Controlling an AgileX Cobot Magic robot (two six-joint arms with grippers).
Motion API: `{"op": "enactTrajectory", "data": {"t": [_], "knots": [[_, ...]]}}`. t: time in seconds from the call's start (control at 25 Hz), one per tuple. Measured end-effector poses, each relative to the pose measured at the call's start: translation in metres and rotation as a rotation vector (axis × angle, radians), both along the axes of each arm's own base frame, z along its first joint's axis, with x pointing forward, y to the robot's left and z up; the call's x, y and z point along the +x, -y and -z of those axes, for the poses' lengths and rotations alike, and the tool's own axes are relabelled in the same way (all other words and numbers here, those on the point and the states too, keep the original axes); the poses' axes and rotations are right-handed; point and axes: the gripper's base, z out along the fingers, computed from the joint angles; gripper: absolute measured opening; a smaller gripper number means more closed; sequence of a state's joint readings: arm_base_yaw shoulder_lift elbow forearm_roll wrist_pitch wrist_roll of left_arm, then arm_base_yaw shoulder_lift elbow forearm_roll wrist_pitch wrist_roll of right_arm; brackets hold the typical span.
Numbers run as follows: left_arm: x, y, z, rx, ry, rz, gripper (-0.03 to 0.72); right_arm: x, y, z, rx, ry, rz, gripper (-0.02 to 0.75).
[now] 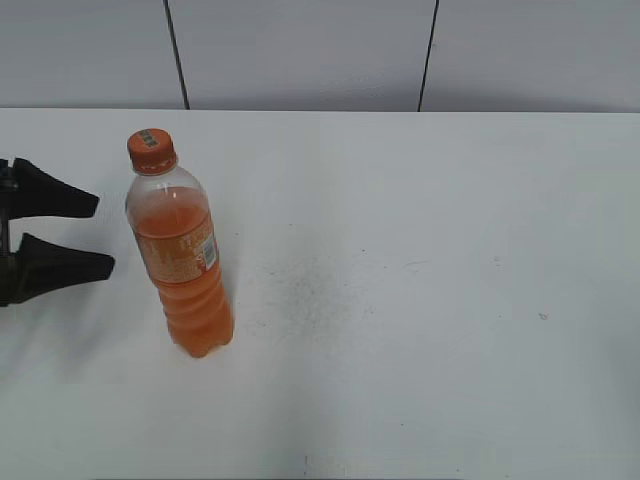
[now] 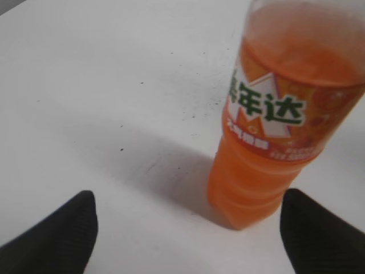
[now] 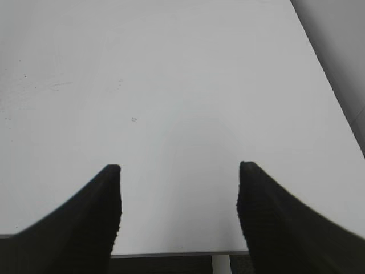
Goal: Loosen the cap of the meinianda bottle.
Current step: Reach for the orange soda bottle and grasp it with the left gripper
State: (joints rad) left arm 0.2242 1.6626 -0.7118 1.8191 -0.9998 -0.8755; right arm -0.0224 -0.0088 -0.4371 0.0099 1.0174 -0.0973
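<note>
1. The left gripper [image 1: 95, 235] sits at the left edge of the exterior view, its two black fingers [image 1: 60, 200] spread wide with nothing between them and their tips pointing right, toward the bottle.
2. In the left wrist view the same fingers [image 2: 57, 234] fill the two lower corners, and the gap between them opens onto the foot of the meinianda bottle [image 2: 274, 131], which rises in the right half of that frame, off to the right of the gap's middle.
3. The meinianda bottle stands upright on the white table [image 1: 420, 300] at left of centre in the exterior view, long axis vertical, just beside the left fingertips but not touching them.
4. The cap [image 1: 151, 151] tops it in the upper left, above the level of the fingers.
5. The right gripper [image 3: 179, 214] is also wide and empty, over bare table at its near edge; no bottle shows in its view.
6. My judgement: the left arm is much the nearer, and should close on the body.
</note>
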Motion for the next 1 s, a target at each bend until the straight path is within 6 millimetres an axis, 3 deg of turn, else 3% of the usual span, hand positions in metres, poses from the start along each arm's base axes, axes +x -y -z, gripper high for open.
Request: {"op": "enactTrajectory", "data": {"t": [0.4, 0.76, 1.0], "knots": [[0.002, 0.014, 0.033, -0.052, -0.118, 0.078, 0.59, 0.0, 0.0, 0.0, 0.0, 0.0, 0.0, 0.48], [0.006, 0.033, 0.05, -0.075, -0.091, 0.142, 0.59, 0.0, 0.0, 0.0, 0.0, 0.0, 0.0, 0.48], [0.008, 0.038, 0.062, -0.189, -0.064, 0.174, 0.59, 0.0, 0.0, 0.0, 0.0, 0.0, 0.0, 0.48]]}}
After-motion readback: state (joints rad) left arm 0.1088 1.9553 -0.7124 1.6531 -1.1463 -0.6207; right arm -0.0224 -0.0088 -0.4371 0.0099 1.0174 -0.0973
